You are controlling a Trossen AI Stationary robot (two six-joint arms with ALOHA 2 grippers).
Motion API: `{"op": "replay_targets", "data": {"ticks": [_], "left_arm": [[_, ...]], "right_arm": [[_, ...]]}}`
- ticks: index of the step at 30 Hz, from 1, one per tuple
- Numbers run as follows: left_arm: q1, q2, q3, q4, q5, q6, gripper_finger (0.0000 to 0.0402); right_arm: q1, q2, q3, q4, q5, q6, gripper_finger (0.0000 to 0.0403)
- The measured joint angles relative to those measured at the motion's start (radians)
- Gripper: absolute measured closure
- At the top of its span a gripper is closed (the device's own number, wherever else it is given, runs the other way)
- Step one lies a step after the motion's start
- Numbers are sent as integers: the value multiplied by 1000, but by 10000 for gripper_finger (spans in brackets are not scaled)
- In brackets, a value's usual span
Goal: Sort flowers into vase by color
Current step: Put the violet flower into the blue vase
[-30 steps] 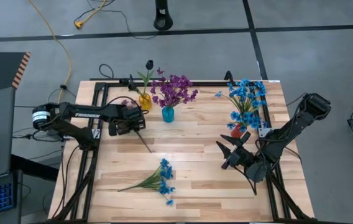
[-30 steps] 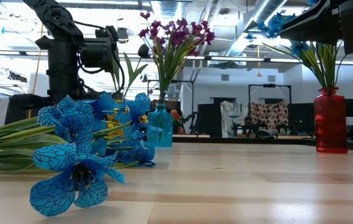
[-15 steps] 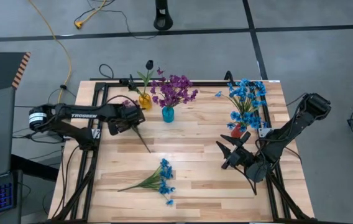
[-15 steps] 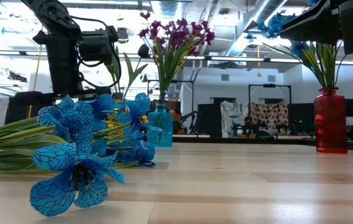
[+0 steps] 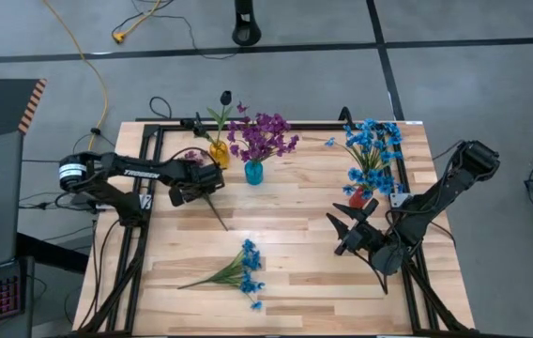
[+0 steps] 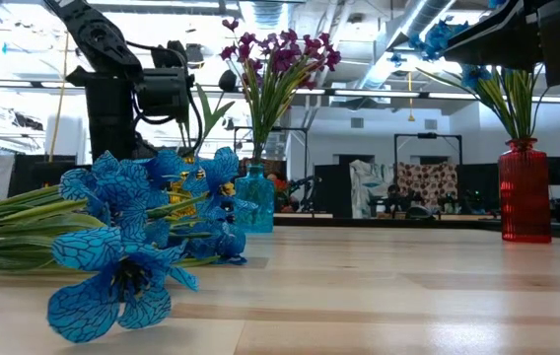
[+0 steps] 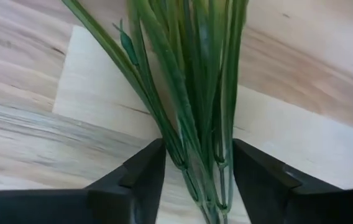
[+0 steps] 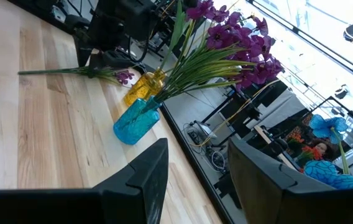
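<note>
A sprig with purple blossoms and a long green stem lies flat on the table near its left side. My left gripper points down over it, open. Its fingers stand on either side of the bundle of green stems, close against them. My right gripper waits open and level near the right side, touching nothing. A yellow vase holds a dark flower. A teal vase holds purple flowers. A red vase holds blue flowers. A bundle of blue flowers lies near the front edge. My left gripper comes at the sprig's stems from above, with its fingers across them and one on each side. The stems fill nearly the whole gap and lie on the table. Whether the fingers touch them I cannot tell.
The yellow and teal vases stand near the far edge and the red one near the right edge, the yellow one just beyond my left gripper. The blue bundle lies close to the low camera. Bare wood stretches between the two arms in the table's middle.
My left gripper has sunk toward the table onto the purple sprig, shifting a little toward the table's right and rolling about its own axis. The sprig has stayed where it lay.
</note>
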Motion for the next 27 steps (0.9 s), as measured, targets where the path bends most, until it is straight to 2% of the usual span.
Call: {"op": "replay_targets", "data": {"ticks": [7,12,15,18,23,27], "left_arm": [[0,-4,-3,-32,2,35,322],[1,-31,-6,-38,1,91,389],[0,-61,-7,-22,-6,138,391],[-12,-102,-7,-25,-34,195,390],[-72,-168,-7,-33,-79,242,397],[-166,-215,-7,-34,-127,239,397]], "right_arm": [[8,-6,0,-23,0,-1,211],[39,-88,0,-80,-2,-1,217],[55,-184,0,-134,-53,1,227],[67,-310,0,-237,-174,57,240],[68,-511,0,-490,-337,316,257],[67,-595,0,-598,-437,453,263]]}}
